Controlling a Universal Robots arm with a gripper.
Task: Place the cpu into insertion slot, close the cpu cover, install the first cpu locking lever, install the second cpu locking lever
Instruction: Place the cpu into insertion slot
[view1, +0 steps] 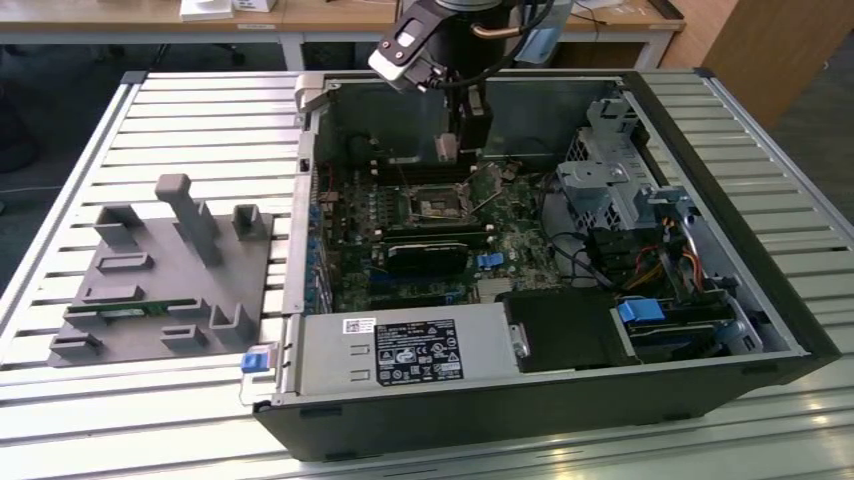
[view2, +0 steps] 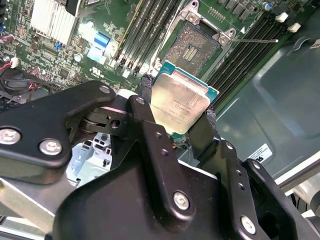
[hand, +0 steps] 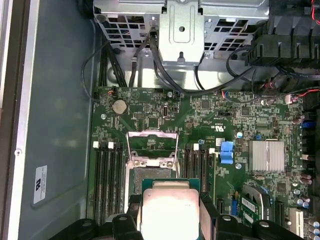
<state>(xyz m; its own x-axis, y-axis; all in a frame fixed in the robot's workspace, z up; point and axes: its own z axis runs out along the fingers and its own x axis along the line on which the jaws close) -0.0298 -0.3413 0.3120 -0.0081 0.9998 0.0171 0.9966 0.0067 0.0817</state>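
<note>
I have the gripper (view2: 178, 107) clamped on the cpu (view2: 182, 97), its black fingers (view2: 145, 95) pinching two opposite edges, and the dull metal top faces the camera in both wrist views. The chip hangs inside the open computer case (view1: 787, 300), held above the green motherboard (hand: 210, 120). The insertion slot (view2: 196, 47) lies bare just beyond the chip and apart from it, with the cpu cover (hand: 152, 134) swung open beside it.
</note>
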